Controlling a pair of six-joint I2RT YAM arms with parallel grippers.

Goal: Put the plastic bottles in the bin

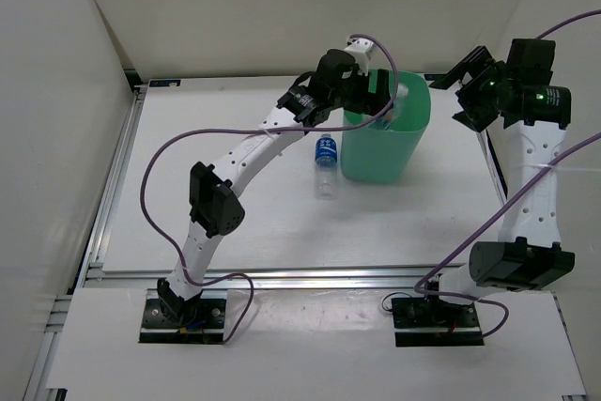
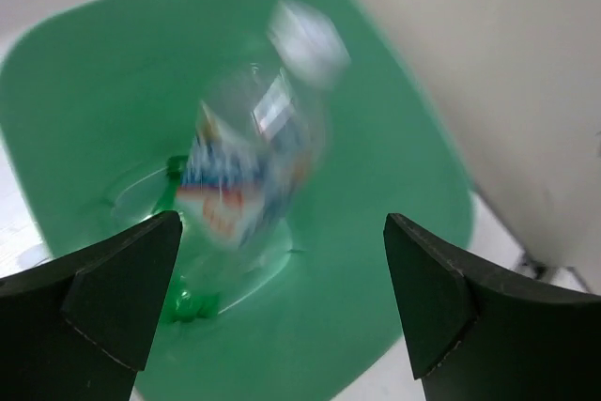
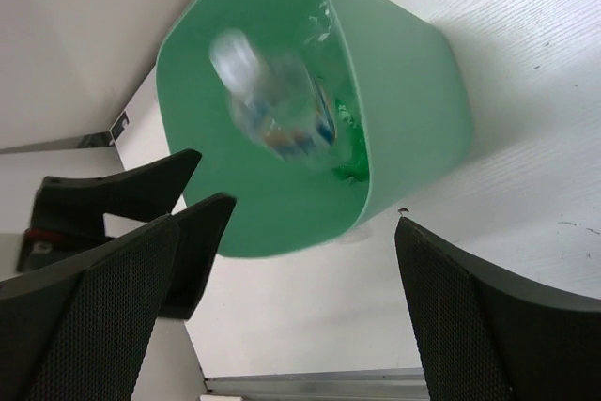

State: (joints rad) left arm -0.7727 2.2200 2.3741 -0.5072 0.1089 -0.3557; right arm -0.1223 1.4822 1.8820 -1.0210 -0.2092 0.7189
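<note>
The mint-green bin point(image 1: 380, 152) stands at the back of the table. My left gripper point(image 1: 383, 100) hangs open over its mouth point(image 2: 282, 241). A clear bottle with a white-red label point(image 2: 252, 161) is in the air inside the bin, blurred and free of the fingers; it also shows in the right wrist view point(image 3: 274, 112). A green bottle point(image 2: 188, 305) lies at the bin's bottom. A clear bottle with a blue label point(image 1: 326, 162) lies on the table left of the bin. My right gripper point(image 1: 467, 91) is open and empty, right of the bin point(image 3: 413, 110).
White walls close in the table at the back and both sides. A metal rail point(image 1: 282, 277) runs along the table's near edge. The left gripper's black fingers point(image 3: 131, 190) show beside the bin's rim in the right wrist view.
</note>
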